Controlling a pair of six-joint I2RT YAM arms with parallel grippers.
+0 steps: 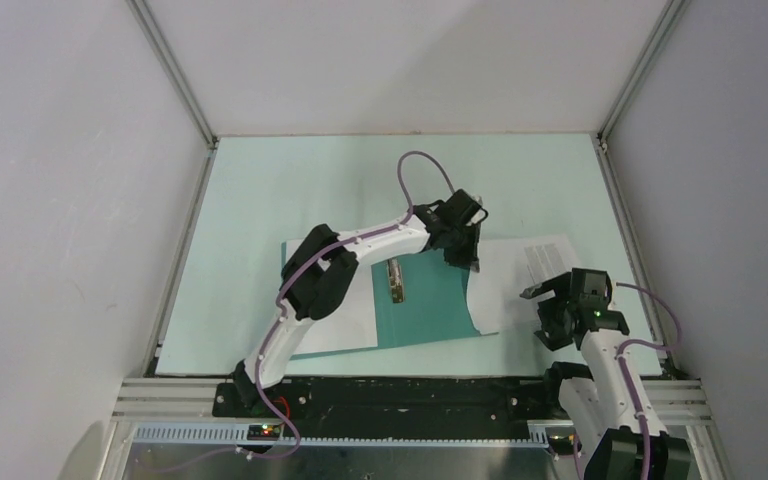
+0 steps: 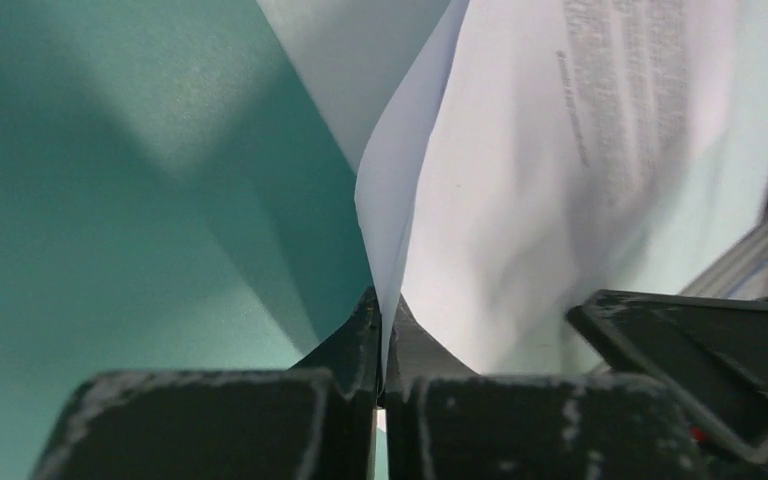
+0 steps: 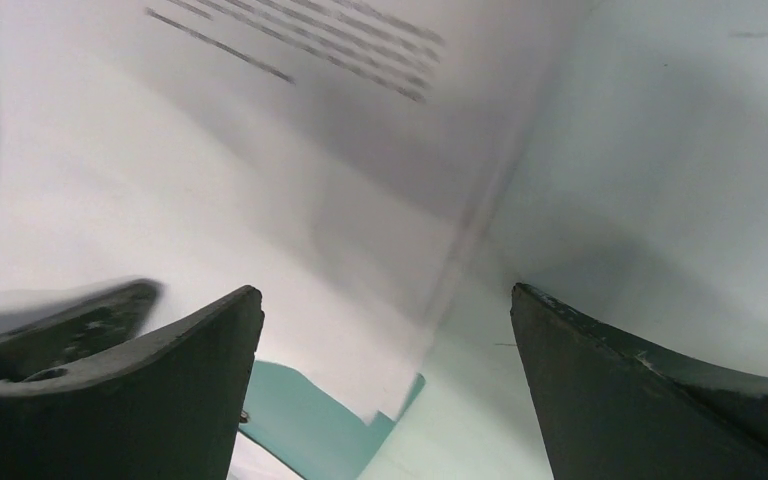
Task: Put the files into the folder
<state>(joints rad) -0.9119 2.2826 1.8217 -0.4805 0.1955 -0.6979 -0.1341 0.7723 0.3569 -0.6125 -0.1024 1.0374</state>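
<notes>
Paper sheet (image 2: 500,200) pinched edgewise in closed left tool (image 2: 382,330); right tool (image 3: 385,330) gapes empty above it.

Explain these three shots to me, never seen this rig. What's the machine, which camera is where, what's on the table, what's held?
Two small robot arms are bolted at the table's near edge. One picture looks down from above; the other two come from a camera on each wrist. On the pale table lies an open teal folder with one white sheet on its left half. The left claw is shut on the edge of a second printed sheet, which lies partly over the folder's right side. The right claw hangs open over that sheet, holding nothing.
</notes>
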